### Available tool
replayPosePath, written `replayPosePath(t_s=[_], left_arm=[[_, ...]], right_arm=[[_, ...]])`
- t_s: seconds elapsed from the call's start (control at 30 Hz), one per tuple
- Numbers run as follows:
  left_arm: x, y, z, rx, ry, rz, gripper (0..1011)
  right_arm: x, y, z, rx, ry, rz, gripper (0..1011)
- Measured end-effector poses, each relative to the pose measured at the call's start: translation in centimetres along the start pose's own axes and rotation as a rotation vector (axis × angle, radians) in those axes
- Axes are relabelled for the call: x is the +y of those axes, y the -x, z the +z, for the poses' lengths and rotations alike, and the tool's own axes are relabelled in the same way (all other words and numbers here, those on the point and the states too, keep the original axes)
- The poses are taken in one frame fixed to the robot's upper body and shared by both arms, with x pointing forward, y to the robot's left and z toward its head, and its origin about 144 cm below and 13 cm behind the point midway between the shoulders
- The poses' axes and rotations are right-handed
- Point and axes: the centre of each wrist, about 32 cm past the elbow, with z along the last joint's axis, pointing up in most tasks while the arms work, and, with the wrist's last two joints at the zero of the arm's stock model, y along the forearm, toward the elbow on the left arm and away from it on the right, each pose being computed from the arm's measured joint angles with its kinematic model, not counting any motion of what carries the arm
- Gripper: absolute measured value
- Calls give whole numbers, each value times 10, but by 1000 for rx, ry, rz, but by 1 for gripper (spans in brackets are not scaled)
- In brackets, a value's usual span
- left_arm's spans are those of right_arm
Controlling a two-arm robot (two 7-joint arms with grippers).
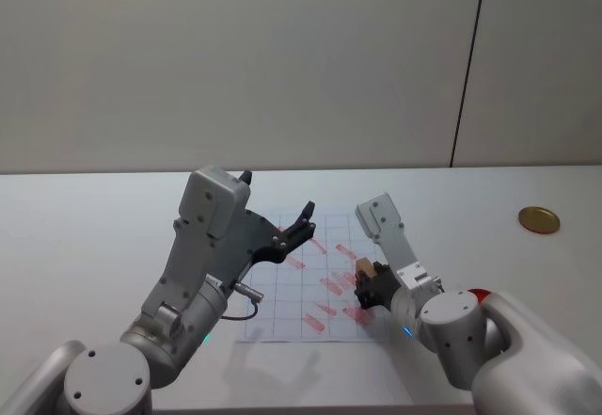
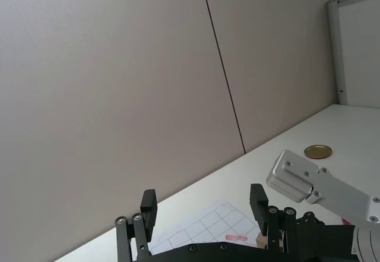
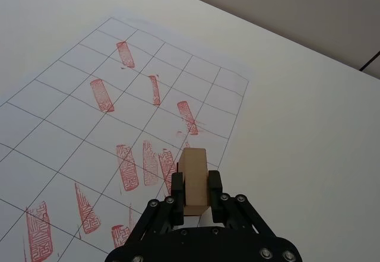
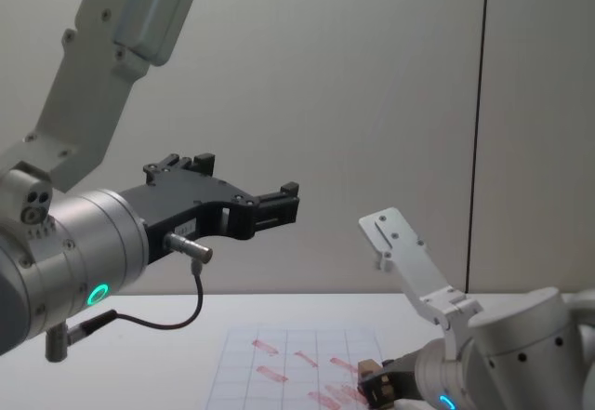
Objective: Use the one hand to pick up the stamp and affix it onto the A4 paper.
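Note:
My right gripper [image 3: 195,186] is shut on the stamp [image 3: 193,177], a small tan wooden block held upright between the black fingers. It is low over the near right part of the A4 paper [image 3: 71,125], a white gridded sheet with several red stamp marks. I cannot tell whether the stamp's bottom face touches the sheet. The head view shows the stamp [image 1: 367,267] in the right gripper [image 1: 364,290] at the paper's [image 1: 282,313] right side. The chest view shows the stamp [image 4: 369,370] just above the paper [image 4: 279,373]. My left gripper [image 1: 303,218] hangs open, raised above the sheet's far left part.
A round gold-brown disc [image 1: 538,218] lies on the white table at the far right. A flat red round thing [image 1: 478,294] peeks out behind my right arm. A black cable [image 4: 177,322] dangles under the left gripper [image 4: 279,202]. A grey wall stands behind the table.

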Motion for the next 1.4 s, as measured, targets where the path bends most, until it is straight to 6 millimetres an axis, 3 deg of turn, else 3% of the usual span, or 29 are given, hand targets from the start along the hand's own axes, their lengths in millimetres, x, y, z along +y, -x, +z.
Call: replayPosePath(t_s=[1.0,1.4], left_arm=[[0,0,0,0,0,0,993],[0,0,0,0,0,0,993]], right_arm=[[7,6,-7,14,45,9,234],[5,4,-3,58,-16,2,234]])
